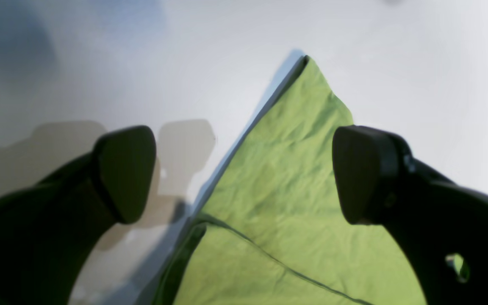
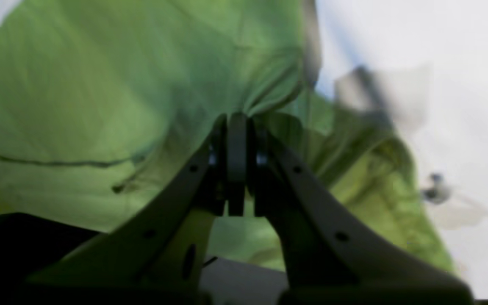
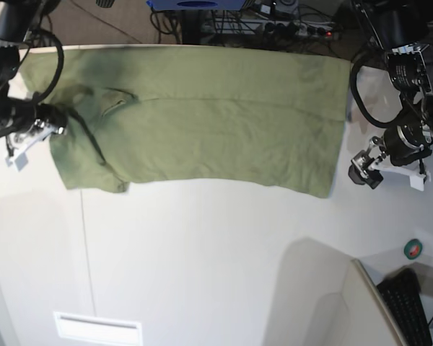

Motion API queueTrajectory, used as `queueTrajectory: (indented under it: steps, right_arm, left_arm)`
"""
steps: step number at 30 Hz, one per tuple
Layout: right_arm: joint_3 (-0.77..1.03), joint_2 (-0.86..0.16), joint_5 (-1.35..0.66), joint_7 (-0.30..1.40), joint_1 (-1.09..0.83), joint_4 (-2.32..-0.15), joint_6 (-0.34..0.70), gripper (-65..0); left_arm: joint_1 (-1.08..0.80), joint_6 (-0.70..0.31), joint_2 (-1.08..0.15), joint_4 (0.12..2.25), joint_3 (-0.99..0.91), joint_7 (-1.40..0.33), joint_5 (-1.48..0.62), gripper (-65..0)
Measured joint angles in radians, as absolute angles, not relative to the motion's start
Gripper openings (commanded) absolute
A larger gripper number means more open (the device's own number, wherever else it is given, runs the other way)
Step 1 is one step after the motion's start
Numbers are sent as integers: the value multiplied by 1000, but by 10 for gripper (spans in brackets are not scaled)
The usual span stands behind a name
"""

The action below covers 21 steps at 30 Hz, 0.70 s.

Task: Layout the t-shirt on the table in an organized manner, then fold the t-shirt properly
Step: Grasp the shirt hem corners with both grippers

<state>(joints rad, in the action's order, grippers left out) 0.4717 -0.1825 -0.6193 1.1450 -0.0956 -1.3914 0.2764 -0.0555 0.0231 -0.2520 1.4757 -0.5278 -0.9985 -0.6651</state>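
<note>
The olive-green t-shirt (image 3: 202, 115) lies spread along the far side of the off-white table (image 3: 202, 259), with one end bunched and darker on the base view's left. There my right gripper (image 3: 58, 119) is shut on a fold of the t-shirt (image 2: 100, 84), and cloth gathers at its closed tips (image 2: 237, 123). My left gripper (image 3: 362, 169) hangs open just off the opposite end's near corner. In the left wrist view it (image 1: 244, 173) straddles a pointed corner of the t-shirt (image 1: 286, 178) from above, with nothing between its fingers (image 1: 125, 173).
A thin dark seam (image 3: 83, 238) crosses the table. A white label (image 3: 97, 328) lies near its front edge. A green tape roll (image 3: 413, 249) and a keyboard (image 3: 408, 310) sit past the curved edge at lower right. Cables (image 3: 274, 25) run behind the table.
</note>
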Motion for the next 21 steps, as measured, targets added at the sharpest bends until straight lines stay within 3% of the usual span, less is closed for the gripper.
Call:
queueTrajectory:
  steps: [2, 5, 7, 13, 18, 21]
  right_arm:
    - [472, -176, -621, 1148, -104, -1391, 276, -650]
    - [473, -176, -620, 1144, -107, -1391, 277, -450]
    - [473, -170, -617, 1137, -117, -1417, 274, -375]
    - [511, -183, -624, 1084, -136, -1613, 272, -354]
    - [355, -313, -618, 1053, 123, -1312, 172, -140]
    - [188, -354, -622, 930, 222, -1109, 171, -143]
  left_arm:
    - [-55, 23, -252, 1476, -527, -999, -666, -20]
    - [-55, 23, -252, 1476, -527, -999, -665, -20]
    - [-55, 23, -252, 1476, -527, -999, -665, -20]
    - [-53, 23, -253, 1475, -527, -999, -664, -20]
    - [-53, 23, -253, 1475, -529, -997, -663, -20]
    - [-52, 22, -251, 1475, -527, -999, -663, -20]
